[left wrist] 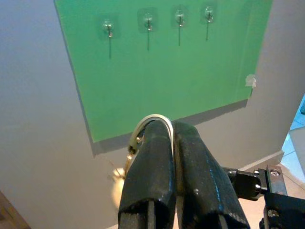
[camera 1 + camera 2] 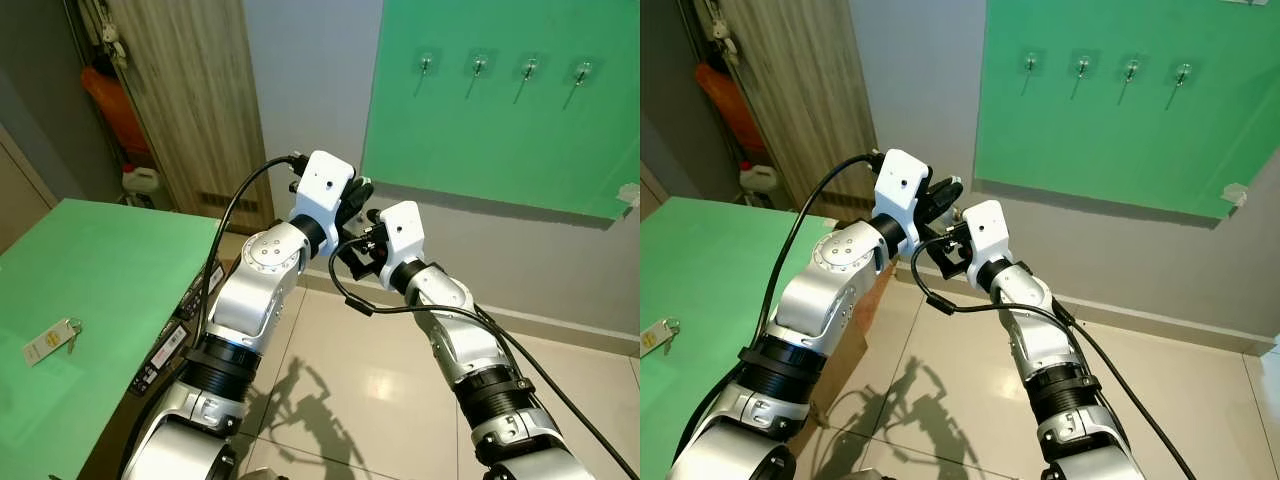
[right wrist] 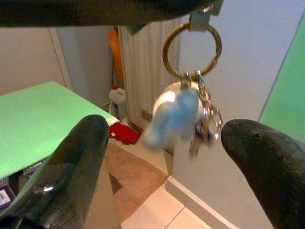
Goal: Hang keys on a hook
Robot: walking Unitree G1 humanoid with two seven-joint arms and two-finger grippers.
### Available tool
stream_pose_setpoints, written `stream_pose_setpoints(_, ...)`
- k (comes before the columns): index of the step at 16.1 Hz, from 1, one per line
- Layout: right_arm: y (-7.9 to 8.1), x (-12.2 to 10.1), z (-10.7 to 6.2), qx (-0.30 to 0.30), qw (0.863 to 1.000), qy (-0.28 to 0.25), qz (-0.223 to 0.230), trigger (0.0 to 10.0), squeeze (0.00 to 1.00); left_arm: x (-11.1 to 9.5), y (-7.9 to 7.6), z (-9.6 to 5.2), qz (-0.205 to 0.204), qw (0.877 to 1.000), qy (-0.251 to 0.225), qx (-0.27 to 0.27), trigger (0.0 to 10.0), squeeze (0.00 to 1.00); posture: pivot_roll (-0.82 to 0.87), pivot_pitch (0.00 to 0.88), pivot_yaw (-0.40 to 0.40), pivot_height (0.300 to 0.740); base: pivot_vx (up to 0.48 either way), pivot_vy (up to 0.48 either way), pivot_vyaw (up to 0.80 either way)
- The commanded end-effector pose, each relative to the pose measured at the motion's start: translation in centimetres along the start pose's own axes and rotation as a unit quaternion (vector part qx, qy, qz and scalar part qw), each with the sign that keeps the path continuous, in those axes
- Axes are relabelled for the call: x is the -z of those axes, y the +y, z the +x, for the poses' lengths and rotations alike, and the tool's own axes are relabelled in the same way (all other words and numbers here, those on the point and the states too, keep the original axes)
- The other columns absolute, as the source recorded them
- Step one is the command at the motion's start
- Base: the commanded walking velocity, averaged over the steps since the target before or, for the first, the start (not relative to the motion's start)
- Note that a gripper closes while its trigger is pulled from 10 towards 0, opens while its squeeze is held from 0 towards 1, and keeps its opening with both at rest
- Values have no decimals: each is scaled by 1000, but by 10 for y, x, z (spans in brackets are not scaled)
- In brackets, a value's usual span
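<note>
The left gripper (image 1: 172, 143) is pinching its two black fingers (image 1: 147, 181) tight together on a metal key ring (image 1: 151, 120), whose pale loop is arching over the fingertips in the left wrist view. From that ring the bunch of keys (image 3: 202, 125) is dangling in the air, along with a blurred pale blue-and-white fob (image 3: 172, 117) (too smeared to say what it is). The ring (image 3: 191, 50) is hanging from the dark fingers at the upper edge of the right wrist view.

The right gripper (image 3: 167, 157) is standing wide open, one thick black finger (image 3: 78, 162) on either side, holding nothing. The keys are hanging between and ahead of those spread fingers, touching neither.

In the head views both silver arms are reaching forward and meeting in front of the robot, the left gripper (image 2: 358, 195) just beside the right gripper (image 2: 362, 255), above the tiled floor (image 2: 380, 380). Beyond them, up on the grey wall, a green board (image 2: 480, 130) is carrying a row of four clear stick-on hooks (image 2: 478, 66), all bare, well apart from the keys.

On the robot's left a green table (image 2: 110, 290) is bearing a second key with a pale rectangular tag (image 2: 50, 342), lying flat on its top. Behind the table a wood-grain door (image 2: 195, 100) is standing.
</note>
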State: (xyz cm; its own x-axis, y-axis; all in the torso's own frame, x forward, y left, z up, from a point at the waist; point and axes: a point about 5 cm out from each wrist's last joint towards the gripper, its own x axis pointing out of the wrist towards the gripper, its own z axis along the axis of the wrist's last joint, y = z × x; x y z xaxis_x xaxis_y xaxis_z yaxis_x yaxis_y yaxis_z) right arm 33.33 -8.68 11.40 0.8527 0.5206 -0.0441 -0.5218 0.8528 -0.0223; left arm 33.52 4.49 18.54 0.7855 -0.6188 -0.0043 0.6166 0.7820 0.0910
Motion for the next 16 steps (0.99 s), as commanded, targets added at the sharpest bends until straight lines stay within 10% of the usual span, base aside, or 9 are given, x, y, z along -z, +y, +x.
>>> stream_pose_setpoints(1, -2, -5, 4, 7, 1000, -9, -2, 10000, 0, -6, -3, -1, 0, 1000, -11, 9, 0, 0, -15, 0, 36, 740, 0, 0, 0)
stream_pose_setpoints(16, -7, -10, 11, 35, 999, -19, 3, 10000, 0, -7, -17, 1, -14, 999, -9, 44, 0, 0, -23, 0, 46, 740, 0, 0, 0)
